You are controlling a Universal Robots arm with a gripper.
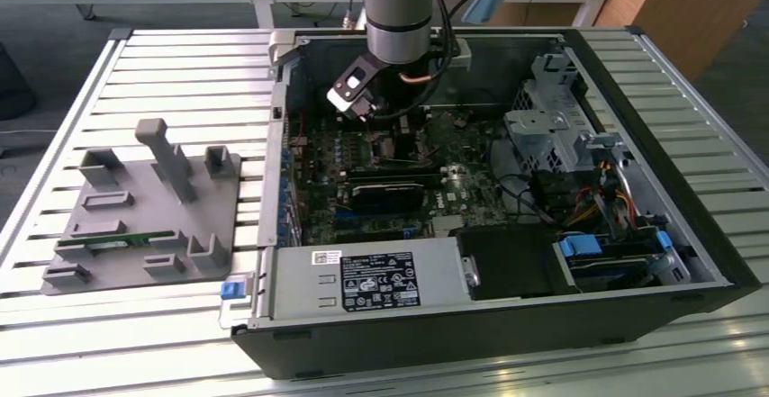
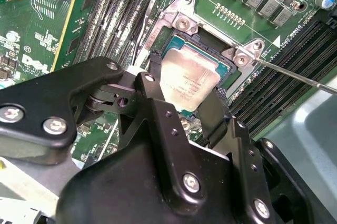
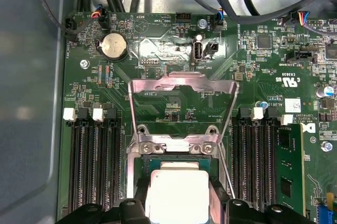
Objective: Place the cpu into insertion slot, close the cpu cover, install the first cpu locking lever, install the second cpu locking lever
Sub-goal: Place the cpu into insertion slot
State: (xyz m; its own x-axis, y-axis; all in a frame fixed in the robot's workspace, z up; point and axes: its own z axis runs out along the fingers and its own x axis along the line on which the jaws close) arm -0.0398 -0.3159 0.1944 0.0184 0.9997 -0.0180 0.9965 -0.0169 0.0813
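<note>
The step in hand is the first, placing the cpu (image 2: 190,75) into the insertion slot (image 2: 202,46). In the exterior view the gripper (image 1: 380,116) reaches into the open computer case (image 1: 397,347) at the upper centre of the frame. In the second wrist view its black fingers (image 2: 152,74) are drawn in against two opposite sides of the silver chip and hold it squarely over the socket. Whether the chip is fully seated or sits just above the socket I cannot tell. In my judgement, finishing this placement calls for the chip's edges to stay parallel to the socket's black rim and for a flat, level seat before the grip is eased. The cpu cover (image 3: 181,83) stands swung up off the socket, so the way down is open. One thin locking lever (image 2: 295,75) angles out just beside a corner. Memory slots (image 3: 92,166) run close along both flanks, leaving little side room.
</note>
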